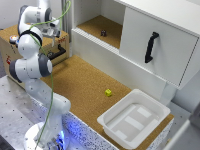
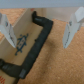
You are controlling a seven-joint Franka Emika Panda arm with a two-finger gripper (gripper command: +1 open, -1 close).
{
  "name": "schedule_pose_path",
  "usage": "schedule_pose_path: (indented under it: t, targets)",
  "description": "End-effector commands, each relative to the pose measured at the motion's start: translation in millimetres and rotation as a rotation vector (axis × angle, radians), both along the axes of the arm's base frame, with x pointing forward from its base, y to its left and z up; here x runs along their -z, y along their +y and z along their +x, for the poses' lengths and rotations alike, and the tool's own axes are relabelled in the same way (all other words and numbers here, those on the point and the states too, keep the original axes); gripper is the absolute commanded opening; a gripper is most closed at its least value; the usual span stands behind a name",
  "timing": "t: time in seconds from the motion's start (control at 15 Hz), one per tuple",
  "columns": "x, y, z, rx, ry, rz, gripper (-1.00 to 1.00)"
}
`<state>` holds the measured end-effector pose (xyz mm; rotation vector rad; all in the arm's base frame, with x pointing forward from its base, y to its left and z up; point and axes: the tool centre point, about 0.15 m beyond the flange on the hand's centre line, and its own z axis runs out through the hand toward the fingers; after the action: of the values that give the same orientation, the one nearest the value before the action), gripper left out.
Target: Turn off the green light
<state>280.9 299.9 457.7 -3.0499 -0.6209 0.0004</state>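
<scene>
Hand [image 2: 41,29] spread wide, pointed down over the black handle [image 2: 36,47] on the wooden box [image 1: 9,42].

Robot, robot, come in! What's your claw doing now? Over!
Claw open, holding nothing. Hovering over black handle on wooden box. Green light not visible. Nothing blocking.

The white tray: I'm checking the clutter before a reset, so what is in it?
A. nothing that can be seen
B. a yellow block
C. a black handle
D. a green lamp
A: the white tray shows only its bare ribbed floor, while the small yellow block lies outside it on the cork surface.
</scene>
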Motion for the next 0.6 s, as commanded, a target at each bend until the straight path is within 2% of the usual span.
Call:
schedule_pose_path:
  t: [0.0, 0.13, 0.2, 0.33, 0.53]
  targets:
    - [27, -60, 42, 0.246, -0.127, 0.087, 1.00]
    - [19, -81, 80, 0.363, -0.218, 0.048, 1.00]
    - [12, -89, 97, 0.380, -0.240, 0.057, 1.00]
    - [-3, -100, 128, 0.398, -0.294, 0.024, 1.00]
    - [-25, -113, 181, 0.386, -0.355, 0.020, 1.00]
